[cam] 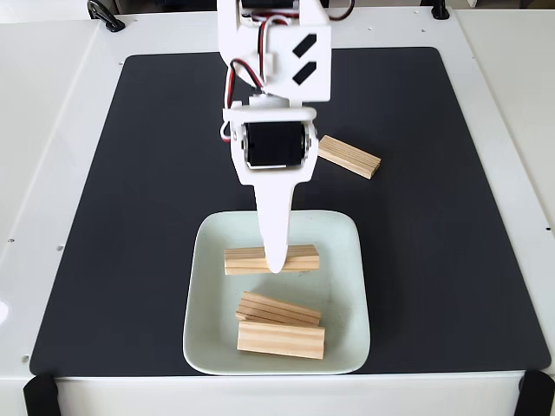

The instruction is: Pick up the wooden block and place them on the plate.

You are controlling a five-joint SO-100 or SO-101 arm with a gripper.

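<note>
Looking down in the fixed view, a black mat [434, 217] covers a white table [52, 130], with black clamps at the frame's corners. The plate [347, 286] sits low in the centre, holding two wooden blocks stacked nearer the bottom, with a third above it at the white gripper. A fourth block [349, 157] lies on the mat, upper right of the plate. Whether the gripper's fingers are spread or pinching cannot be told.

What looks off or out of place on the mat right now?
One wooden block lies askew on the black mat, outside the plate. On the plate, one block leans tilted on the front block. The gripper is at the third block above the plate.
</note>
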